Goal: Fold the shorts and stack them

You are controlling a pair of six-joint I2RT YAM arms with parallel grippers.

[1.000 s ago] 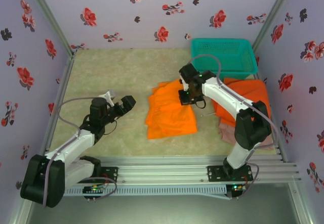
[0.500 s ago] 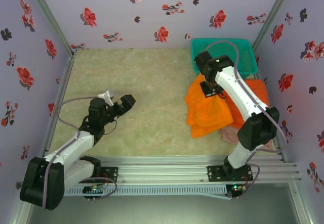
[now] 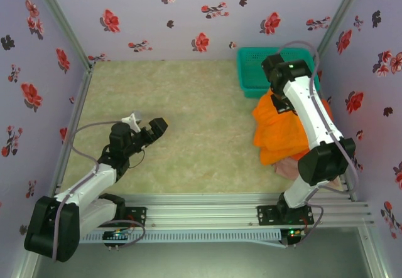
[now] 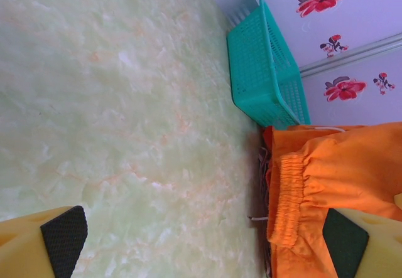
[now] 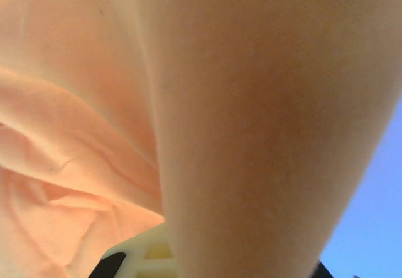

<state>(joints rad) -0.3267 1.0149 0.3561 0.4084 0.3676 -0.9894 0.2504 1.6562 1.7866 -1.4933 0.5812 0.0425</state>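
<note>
The left gripper (image 3: pixel 146 122) hovered over the desk's (image 3: pixel 188 102) near-left part, spread wide and empty, likely kept clear. At the right edge, the right gripper (image 3: pixel 281 106), its fingers buried in cloth but apparently pinched on the orange shorts (image 3: pixel 279 137), held them over the pink shorts (image 3: pixel 290 167), presumably for stacking.

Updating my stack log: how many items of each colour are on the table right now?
Orange shorts: 2, overlapping, hard to separate
Pink-beige shorts: 1
Teal basket: 1
Total: 4
</note>
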